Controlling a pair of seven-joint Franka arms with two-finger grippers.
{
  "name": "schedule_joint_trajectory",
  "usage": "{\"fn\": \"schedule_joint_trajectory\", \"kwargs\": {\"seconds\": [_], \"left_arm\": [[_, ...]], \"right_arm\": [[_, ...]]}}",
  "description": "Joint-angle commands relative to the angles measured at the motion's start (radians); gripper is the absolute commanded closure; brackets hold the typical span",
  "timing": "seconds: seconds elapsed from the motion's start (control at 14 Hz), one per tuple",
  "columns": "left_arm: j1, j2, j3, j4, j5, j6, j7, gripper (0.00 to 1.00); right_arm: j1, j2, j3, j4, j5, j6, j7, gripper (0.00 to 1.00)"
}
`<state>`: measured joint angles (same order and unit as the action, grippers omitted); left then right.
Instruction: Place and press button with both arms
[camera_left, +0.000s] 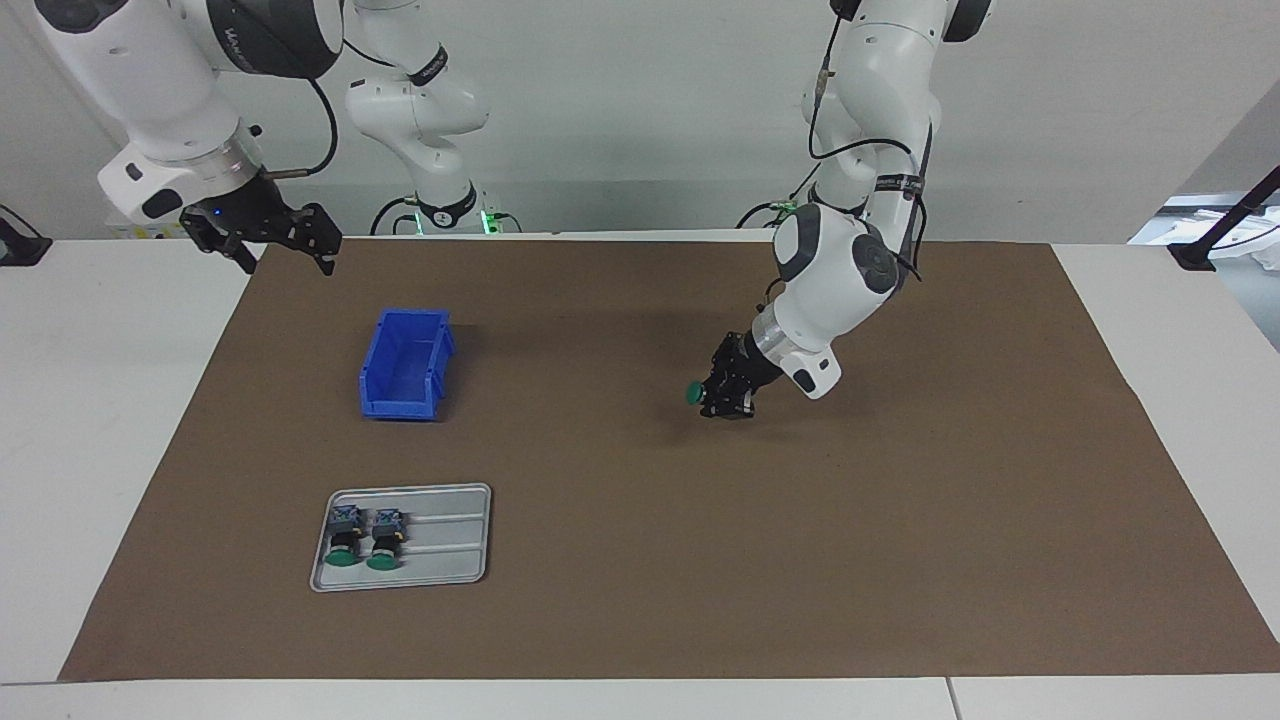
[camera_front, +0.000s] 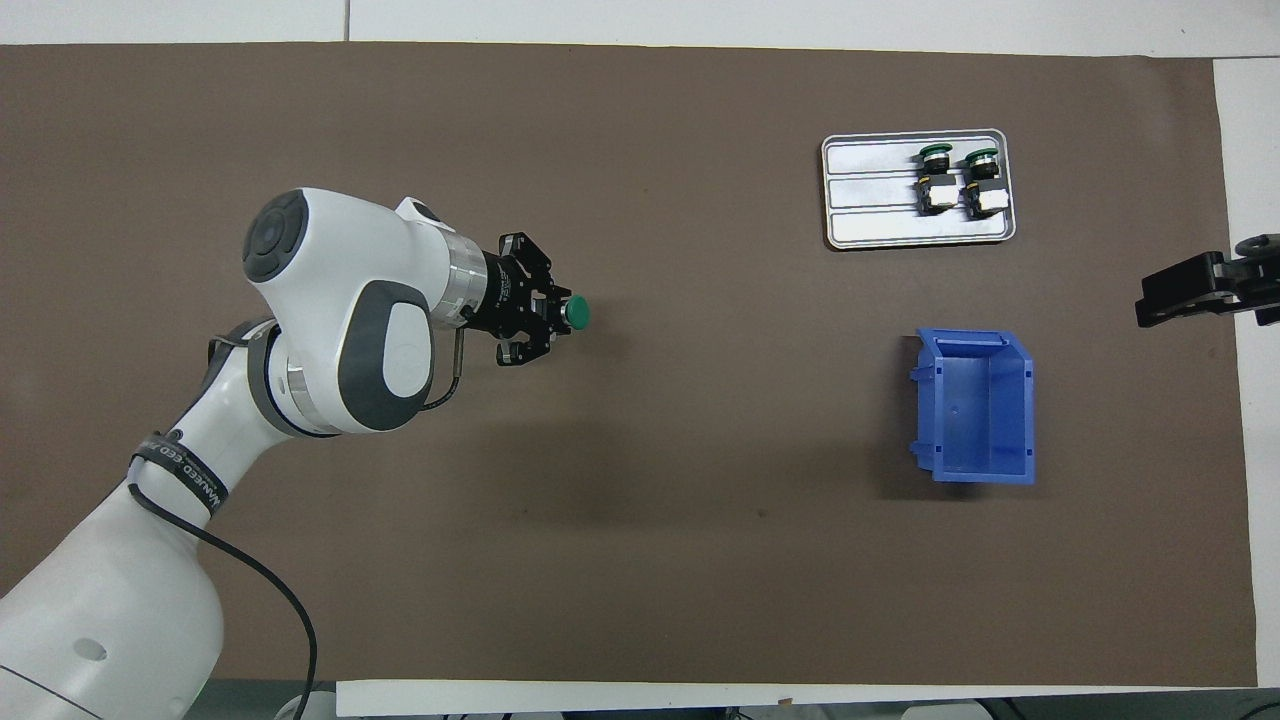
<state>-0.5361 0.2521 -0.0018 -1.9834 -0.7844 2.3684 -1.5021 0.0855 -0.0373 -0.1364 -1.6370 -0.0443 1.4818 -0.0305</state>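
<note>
step: carry, placing not yet done | left gripper (camera_left: 722, 398) closed on button (camera_left: 693, 393), green cap sideways, low over bare mat (camera_left: 900, 520), well apart from tray (camera_left: 450, 575) and bin (camera_left: 400, 405) | right gripper (camera_left: 268, 245) wide open, empty, waiting above table edge | next: set button down upright, then press

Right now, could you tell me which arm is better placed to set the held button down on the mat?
Left, probably: its pincer already grips the green-capped button low over the brown mat, while the open right pincer waits raised at its own end.
</note>
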Motion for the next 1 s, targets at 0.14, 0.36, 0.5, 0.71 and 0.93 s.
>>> {"fn": "schedule_joint_trajectory", "kwargs": {"seconds": [0.14,0.36,0.5,0.71,0.93], "left_arm": [[0.007,-0.065,-0.004,-0.11,-0.385,0.069,0.314,0.89],[0.004,-0.073,-0.004,-0.14,-0.582,0.069,0.491,0.88],[0.007,-0.071,-0.006,-0.158,-0.637,0.037,0.56,0.88],[0.022,-0.065,-0.003,-0.175,-0.702,-0.074,0.655,0.88],[0.059,-0.063,-0.003,-0.229,-0.798,-0.162,0.769,0.88]], "right_arm": [[-0.004,-0.019,0.001,-0.02,0.001,-0.006,-0.022,0.01],[-0.004,-0.019,0.001,-0.02,0.001,-0.005,-0.022,0.01],[-0.004,-0.019,0.001,-0.02,0.001,-0.006,-0.022,0.01],[-0.004,-0.019,0.001,-0.02,0.001,-0.006,-0.022,0.01],[-0.004,-0.019,0.001,-0.02,0.001,-0.006,-0.022,0.01]]}}
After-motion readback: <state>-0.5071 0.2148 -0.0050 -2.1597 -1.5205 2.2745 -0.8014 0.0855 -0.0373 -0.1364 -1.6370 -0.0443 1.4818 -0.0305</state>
